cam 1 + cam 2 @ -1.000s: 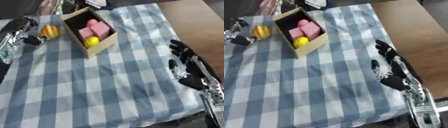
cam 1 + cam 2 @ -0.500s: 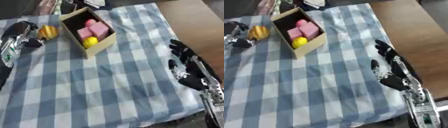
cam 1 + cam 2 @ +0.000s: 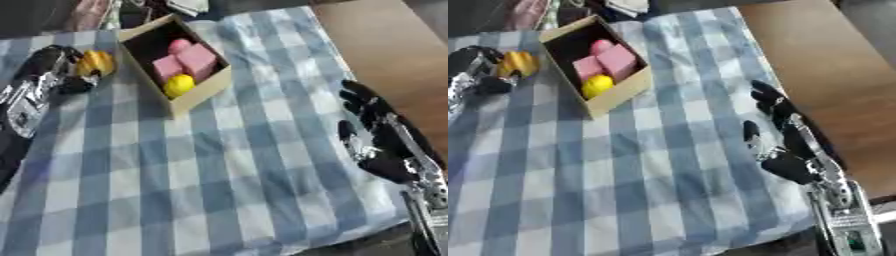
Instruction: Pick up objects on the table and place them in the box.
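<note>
A brown cardboard box [image 3: 194, 98] sits near the far side of the counter [image 3: 815, 55], on a blue and white checked cloth [image 3: 219, 175]. The box is open at the top and sits at an angle. Inside it are two pink blocks [image 3: 198, 59], a small pink round thing [image 3: 178, 46] behind them, and a yellow ball [image 3: 178, 85] at the near end.

Just left of the box is a yellow-orange rounded thing [image 3: 94, 63]. The robot's left hand [image 3: 58, 70], black with silver parts, is right beside it. The dark fingers [image 3: 77, 85] curl round the yellow thing and look like they are grasping it. It is outside the box, close to the box's left wall. I cannot tell if it is lifted off the cloth or lying on it.

The robot's right hand [image 3: 785, 145] is far from the box, at the right edge of the cloth, next to the bare brown wood. Its fingers [image 3: 765, 95] point away, straight and relaxed, and hold nothing.
</note>
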Controlling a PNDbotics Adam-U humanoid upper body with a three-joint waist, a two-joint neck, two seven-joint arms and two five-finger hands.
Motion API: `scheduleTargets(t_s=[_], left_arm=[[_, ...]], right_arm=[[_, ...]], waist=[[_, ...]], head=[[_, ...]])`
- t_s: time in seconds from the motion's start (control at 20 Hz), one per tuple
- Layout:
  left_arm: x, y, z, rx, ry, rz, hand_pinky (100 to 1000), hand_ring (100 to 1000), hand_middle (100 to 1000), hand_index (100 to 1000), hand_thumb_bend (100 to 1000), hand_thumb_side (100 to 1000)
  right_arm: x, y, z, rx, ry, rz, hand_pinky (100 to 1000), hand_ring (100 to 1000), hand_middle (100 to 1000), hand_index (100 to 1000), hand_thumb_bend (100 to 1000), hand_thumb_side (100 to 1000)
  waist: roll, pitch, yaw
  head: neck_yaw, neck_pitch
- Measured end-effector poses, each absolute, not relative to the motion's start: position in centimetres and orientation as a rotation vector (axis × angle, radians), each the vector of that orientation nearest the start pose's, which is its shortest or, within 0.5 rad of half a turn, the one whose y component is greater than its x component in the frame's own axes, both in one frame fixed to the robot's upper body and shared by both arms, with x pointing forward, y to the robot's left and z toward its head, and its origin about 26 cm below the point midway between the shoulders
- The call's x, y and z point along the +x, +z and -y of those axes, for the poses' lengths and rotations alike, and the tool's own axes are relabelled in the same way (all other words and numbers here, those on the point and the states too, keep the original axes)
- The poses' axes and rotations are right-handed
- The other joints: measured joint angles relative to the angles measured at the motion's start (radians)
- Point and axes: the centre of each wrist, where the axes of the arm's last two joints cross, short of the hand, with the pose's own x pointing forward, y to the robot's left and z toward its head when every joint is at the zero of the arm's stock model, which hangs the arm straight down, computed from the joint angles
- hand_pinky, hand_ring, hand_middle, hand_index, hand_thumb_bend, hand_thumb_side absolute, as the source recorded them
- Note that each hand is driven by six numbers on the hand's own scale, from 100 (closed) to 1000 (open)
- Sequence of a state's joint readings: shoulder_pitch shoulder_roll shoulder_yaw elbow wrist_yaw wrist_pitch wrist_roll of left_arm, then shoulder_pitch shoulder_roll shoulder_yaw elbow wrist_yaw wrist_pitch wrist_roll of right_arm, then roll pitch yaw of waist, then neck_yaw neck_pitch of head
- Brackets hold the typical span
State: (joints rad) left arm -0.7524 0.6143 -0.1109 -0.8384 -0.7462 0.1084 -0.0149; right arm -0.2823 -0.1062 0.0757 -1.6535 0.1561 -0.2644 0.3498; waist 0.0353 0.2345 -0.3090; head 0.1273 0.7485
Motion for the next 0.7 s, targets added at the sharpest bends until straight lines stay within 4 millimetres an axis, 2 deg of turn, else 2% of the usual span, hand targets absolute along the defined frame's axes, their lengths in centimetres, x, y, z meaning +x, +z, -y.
scheduleTargets(t_s=[0.05, 0.15, 0.45, 0.7], left_arm=[[44.0, 13.2, -39.5, 1.160, -0.909, 1.187, 633, 512, 536, 699, 147, 153], [44.1, 13.2, -39.4, 1.167, -0.910, 1.186, 611, 474, 487, 655, 100, 159], [44.1, 13.7, -39.0, 1.219, -0.868, 1.238, 578, 422, 422, 601, 100, 161], [43.9, 17.1, -37.8, 1.249, -0.833, 1.399, 577, 408, 409, 598, 100, 167]], right_arm=[[33.7, 9.2, 21.2, 0.131, 0.731, 2.086, 1000, 1000, 1000, 1000, 100, 357], [33.7, 9.2, 21.2, 0.134, 0.729, 2.087, 1000, 1000, 1000, 1000, 100, 360], [33.6, 9.2, 21.2, 0.134, 0.729, 2.087, 1000, 1000, 1000, 1000, 100, 364], [33.6, 9.2, 21.2, 0.133, 0.727, 2.087, 1000, 1000, 1000, 1000, 100, 362]], waist=[[0.000, 0.000, -0.001], [0.000, 0.000, -0.001], [0.000, 0.000, 0.003], [0.000, 0.000, 0.015]], head=[[0.001, -0.001], [0.001, -0.002], [-0.006, -0.002], [-0.015, -0.002]])
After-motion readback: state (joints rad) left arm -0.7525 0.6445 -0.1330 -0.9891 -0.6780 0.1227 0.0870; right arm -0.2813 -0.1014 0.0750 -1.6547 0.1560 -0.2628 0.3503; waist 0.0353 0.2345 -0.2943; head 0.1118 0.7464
